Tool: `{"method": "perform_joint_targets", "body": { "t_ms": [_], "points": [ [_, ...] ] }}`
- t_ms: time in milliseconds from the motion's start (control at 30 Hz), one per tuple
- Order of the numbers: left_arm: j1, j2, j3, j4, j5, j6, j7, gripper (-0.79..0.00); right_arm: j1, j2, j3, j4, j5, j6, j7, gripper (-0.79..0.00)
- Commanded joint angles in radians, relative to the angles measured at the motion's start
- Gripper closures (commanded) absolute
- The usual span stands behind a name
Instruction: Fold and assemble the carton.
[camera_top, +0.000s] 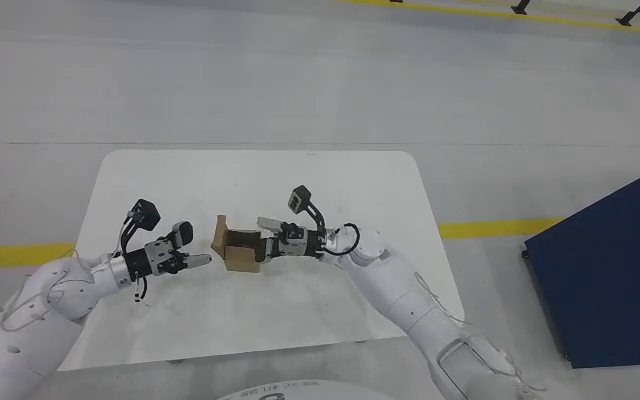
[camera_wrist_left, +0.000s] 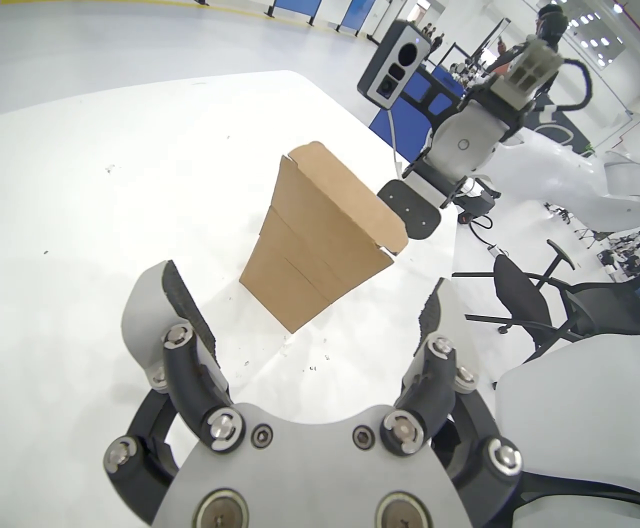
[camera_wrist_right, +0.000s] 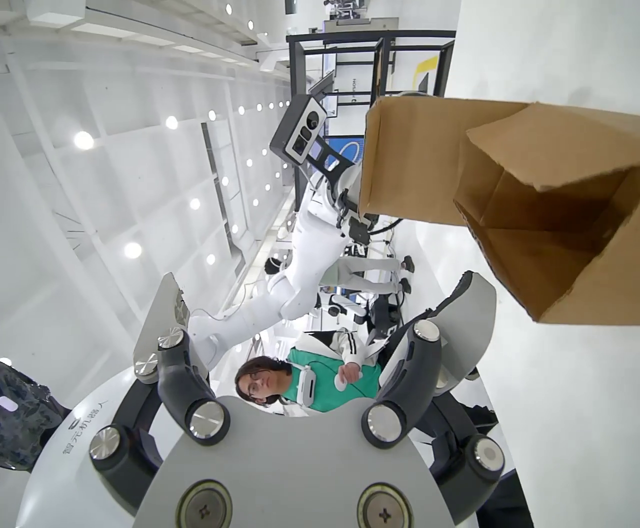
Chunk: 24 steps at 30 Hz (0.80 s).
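Carton, mid-frame, stands half-formed — body squared up, flaps loose, closing left to do. Left gripper and right gripper flank it — both spread, empty.

I'm seeing white shell arms with black linkages. Left gripper: grey fingers, black ribbed pads, silver plate, hex screws. Right gripper: cross-head screws, printed marking lower left. Black cable loops upper right.
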<state>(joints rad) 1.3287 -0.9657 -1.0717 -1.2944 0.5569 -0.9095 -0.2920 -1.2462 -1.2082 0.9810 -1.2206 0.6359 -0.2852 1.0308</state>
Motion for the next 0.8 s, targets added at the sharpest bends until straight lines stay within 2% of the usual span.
{"method": "perform_joint_targets", "body": {
  "t_ms": [0,167,433,767],
  "points": [
    [0.005,0.001,-0.003,-0.003,0.004,-0.001,0.001,-0.785,0.024,-0.012,-0.020,0.038,0.031,-0.026,0.009,-0.785],
    [0.012,0.002,-0.006,-0.012,0.013,-0.002,0.000,-0.785,0.063,-0.031,-0.050,0.096,0.063,-0.074,0.023,-0.785],
    [0.015,0.002,-0.010,-0.012,0.018,-0.003,0.002,-0.785,0.106,-0.058,-0.093,0.172,0.029,-0.087,-0.060,-0.785],
    [0.005,-0.001,-0.005,-0.003,0.005,-0.002,-0.009,-0.785,0.132,-0.073,-0.120,0.216,-0.025,-0.041,-0.095,-0.785]
  ]
}}
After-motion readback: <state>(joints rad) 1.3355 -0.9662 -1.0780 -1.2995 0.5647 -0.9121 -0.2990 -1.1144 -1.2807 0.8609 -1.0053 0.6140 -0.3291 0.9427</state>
